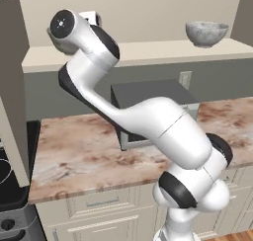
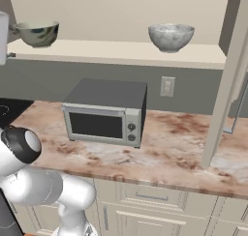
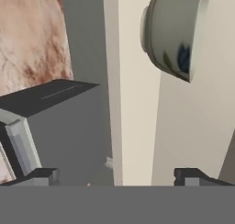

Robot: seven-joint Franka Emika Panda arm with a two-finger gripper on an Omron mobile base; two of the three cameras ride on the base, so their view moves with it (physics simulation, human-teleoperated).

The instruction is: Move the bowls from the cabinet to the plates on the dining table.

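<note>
The cabinet (image 2: 121, 53) stood open, its cream shelf bearing two bowls well apart from one another. The right bowl (image 2: 171, 36), mottled grey-white, sat upright near the right end of the shelf; in the left base view the same bowl (image 1: 206, 33) appeared at the upper right. The left bowl (image 2: 37, 33), darker and mottled, sat upright near the left end of the shelf. In the hand view that left bowl (image 3: 172, 35) appeared rolled sideways with the camera, resting against the pale shelf surface, ahead of the gripper (image 3: 120, 176) and apart from it.

The pincer's two dark fingertips (image 3: 43, 176) stood wide apart with nothing between them; it held nothing and touched nothing.

Below the shelf, a grey microwave (image 2: 105, 111) stood on the marble counter (image 2: 179, 148), its door shut. A wall outlet (image 2: 167, 86) was set in the grey backsplash to the right of the microwave. An open cabinet door (image 2: 227, 80) hung at the right in the right base view. Cream drawers (image 2: 150, 196) ran beneath the counter.
</note>
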